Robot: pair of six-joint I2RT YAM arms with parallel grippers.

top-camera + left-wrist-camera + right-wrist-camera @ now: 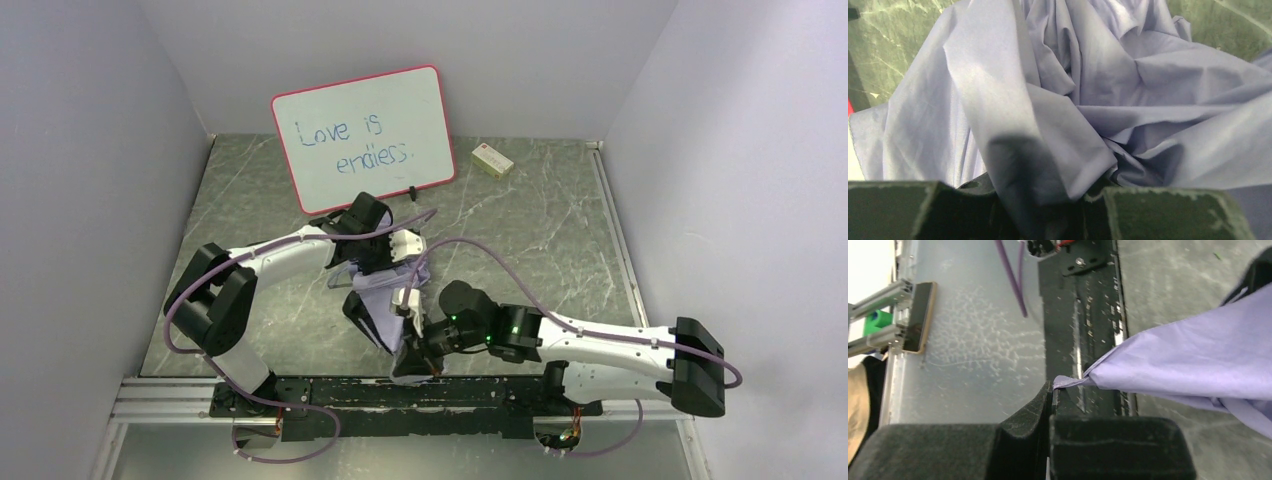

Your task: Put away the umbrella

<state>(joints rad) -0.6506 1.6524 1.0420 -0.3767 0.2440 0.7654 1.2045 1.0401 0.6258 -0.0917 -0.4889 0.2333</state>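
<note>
Right tool (1051,392) at umbrella (1198,357) edge (tight)

Item count: mostly singles, pairs on the robot side.
1 umbrella (385,318), centre of frame, lavender fabric bunched up; 1 red-framed whiteboard (365,135), upper centre, two lines of handwriting on it; 1 small pale box (492,160), just right of the board; 1 table (560,240), green marbled top; 2 arms: left arm (270,255) at centre left, right arm (600,345) at lower right; 2 claws: left claw (1038,200), right claw (1050,400), one per arm; 2 purple cables, one along each arm; 1 black rail (330,392) along the bottom edge, carrying both arm bases.
</note>
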